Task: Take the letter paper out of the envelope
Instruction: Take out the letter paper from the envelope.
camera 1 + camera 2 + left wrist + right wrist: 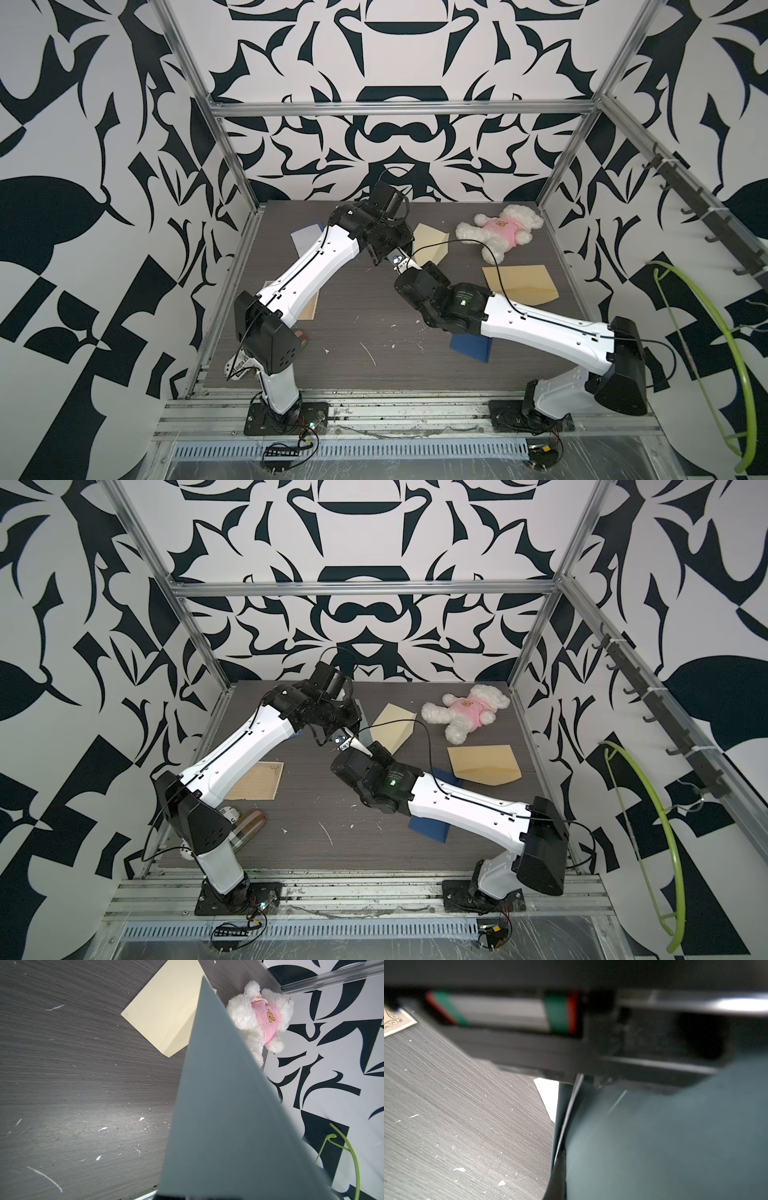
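While I cannot judge the left gripper (pixel 335 737), the right gripper (pixel 360 749) seemingly pinches the envelope (pixel 228 1115).

Black-and-white patterned walls (pixel 395 62) close the cell on three sides, braced by an aluminium frame (pixel 399 109). The dark wood-grain surface (pixel 365 316) shows white scuffs and flecks. A black hook rail (pixel 690 191) runs along the right-hand wall, and a slotted grille (pixel 353 451) lies in front.

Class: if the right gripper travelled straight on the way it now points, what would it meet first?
Most likely the left gripper: its black body fills the right wrist view just beyond the grey-blue paper envelope held in the right gripper. How near is unclear.
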Motion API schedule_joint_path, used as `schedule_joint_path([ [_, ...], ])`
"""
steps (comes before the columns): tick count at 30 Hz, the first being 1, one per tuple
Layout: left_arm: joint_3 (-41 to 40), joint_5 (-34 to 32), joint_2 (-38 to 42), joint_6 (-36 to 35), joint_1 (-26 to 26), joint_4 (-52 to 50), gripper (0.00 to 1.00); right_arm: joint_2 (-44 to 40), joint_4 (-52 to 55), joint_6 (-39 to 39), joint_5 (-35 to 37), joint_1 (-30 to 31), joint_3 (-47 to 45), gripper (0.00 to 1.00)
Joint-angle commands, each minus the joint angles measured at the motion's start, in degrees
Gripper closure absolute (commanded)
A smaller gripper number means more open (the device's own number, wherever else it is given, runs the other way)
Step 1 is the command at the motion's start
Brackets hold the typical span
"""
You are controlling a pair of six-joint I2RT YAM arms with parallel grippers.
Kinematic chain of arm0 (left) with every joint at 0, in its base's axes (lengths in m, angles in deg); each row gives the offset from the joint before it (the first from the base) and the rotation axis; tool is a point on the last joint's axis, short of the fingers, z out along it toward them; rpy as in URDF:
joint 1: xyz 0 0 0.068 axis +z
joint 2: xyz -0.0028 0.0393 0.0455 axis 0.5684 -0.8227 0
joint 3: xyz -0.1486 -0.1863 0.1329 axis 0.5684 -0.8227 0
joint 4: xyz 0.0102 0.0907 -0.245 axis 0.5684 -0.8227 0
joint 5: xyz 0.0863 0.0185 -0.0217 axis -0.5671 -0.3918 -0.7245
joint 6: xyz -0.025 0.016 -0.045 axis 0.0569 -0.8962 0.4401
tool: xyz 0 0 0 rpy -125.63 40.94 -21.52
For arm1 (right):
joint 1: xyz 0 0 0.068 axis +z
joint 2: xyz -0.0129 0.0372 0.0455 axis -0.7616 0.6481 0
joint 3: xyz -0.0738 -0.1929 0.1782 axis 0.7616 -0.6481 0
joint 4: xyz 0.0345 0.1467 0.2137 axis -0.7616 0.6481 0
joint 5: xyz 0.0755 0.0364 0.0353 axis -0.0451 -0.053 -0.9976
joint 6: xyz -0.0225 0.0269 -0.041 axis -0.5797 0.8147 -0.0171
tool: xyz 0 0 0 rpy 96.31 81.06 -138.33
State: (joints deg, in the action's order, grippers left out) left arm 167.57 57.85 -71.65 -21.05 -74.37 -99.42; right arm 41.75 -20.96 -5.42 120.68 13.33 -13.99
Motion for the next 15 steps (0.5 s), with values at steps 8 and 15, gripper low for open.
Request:
schedule_joint_path([
  [8,-0.52,-0.23,-0.10,0.65,-0.44,-0.38,1.00,-1.51,-7.53,-0.11,-0.25,1.41,0.36,1.00],
  [15,0.45,-0.65,1.49,1.41,-0.44,-0.81,1.00,-2.86,-2.87,6.20,-8.70,-2.87,-1.00,1.00],
])
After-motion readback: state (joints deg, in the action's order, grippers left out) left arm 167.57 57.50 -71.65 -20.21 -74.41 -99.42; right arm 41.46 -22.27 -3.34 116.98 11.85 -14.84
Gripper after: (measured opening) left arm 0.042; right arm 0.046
